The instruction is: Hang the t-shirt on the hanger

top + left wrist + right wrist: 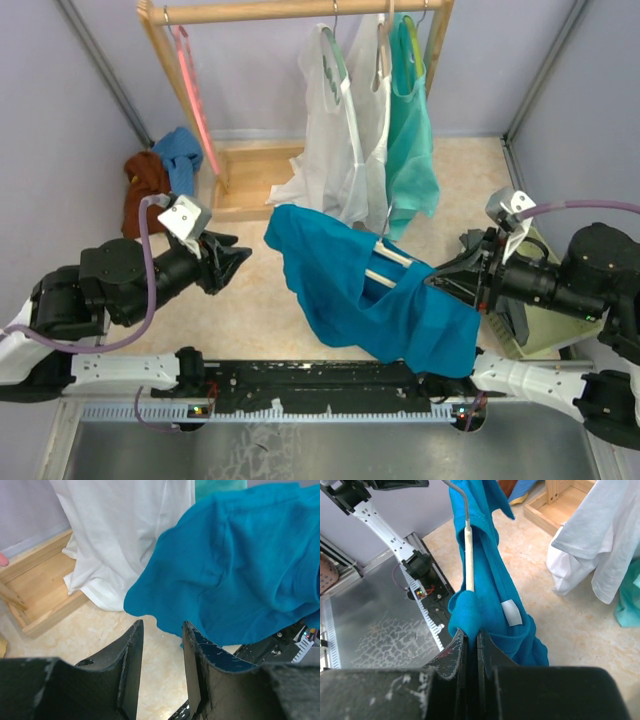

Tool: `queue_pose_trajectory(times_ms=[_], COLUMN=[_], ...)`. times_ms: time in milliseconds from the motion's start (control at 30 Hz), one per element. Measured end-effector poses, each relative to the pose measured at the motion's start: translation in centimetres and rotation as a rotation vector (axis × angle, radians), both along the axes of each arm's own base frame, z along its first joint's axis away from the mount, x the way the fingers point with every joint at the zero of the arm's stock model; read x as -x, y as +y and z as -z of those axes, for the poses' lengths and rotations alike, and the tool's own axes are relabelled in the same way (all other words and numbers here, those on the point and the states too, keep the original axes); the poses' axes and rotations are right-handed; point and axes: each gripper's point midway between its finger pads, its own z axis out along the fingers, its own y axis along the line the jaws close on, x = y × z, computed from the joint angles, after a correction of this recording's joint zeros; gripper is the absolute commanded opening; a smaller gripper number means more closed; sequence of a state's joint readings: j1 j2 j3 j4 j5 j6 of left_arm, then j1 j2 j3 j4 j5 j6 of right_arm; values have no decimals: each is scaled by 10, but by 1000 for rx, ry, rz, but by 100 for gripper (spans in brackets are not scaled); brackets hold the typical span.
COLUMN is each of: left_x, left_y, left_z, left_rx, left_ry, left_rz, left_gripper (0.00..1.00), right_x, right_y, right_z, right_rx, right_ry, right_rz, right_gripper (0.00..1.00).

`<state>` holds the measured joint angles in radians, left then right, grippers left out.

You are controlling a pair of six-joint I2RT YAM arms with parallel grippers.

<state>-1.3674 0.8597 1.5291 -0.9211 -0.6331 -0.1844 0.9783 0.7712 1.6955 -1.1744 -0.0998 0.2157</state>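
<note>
Right jaws: my right gripper (pixel 470 635) is pinched almost flat on a fold of the t-shirt (pixel 490 580) that wraps one end of the hanger (pixel 468 555). I judge the hanger's tip sits inside that fold, so one pinch carries both.
Left jaws: my left gripper (pixel 162 627) stands partly apart with nothing between the fingers. The teal hem hangs just beyond them, not touching.
Why held so: the right grip keeps the hanger tilted in the air in front of the wooden rack (pixel 290 10), so the cloth hangs free and I have a loose edge to reach for.
T-shirt: draped over the hanger in front of the rack's base, just below the white garment (pixel 340 140) hung on the rack. The collar label (pixel 511 612) shows, and a stretch of the cream bar lies bare.
Progress: I judge it half dressed, with the far shoulder not yet seated.
Next: I'd close the left on that hem and draw it over the free end.
Risk: pulling too hard could drag the fold out of the right pinch.
</note>
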Motion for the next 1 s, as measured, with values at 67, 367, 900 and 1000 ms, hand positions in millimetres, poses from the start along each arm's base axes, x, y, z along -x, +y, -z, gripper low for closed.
queue_pose_trajectory(times_ms=[67, 367, 900, 1000], left_x=[2, 10, 12, 10], left_y=[0, -7, -30, -33], left_z=[6, 31, 39, 43], left_rx=[-4, -13, -26, -47], left_ry=[2, -32, -84, -86], left_rz=[13, 103, 174, 167], left_gripper=[43, 50, 0, 0], right_x=[4, 25, 47, 47], right_y=[-3, -8, -6, -6], right_z=[-4, -10, -22, -22], right_rx=[-17, -67, -125, -125], right_ry=[-4, -1, -9, -9], right_rz=[-6, -88, -194, -195], right_gripper=[0, 0, 0, 0])
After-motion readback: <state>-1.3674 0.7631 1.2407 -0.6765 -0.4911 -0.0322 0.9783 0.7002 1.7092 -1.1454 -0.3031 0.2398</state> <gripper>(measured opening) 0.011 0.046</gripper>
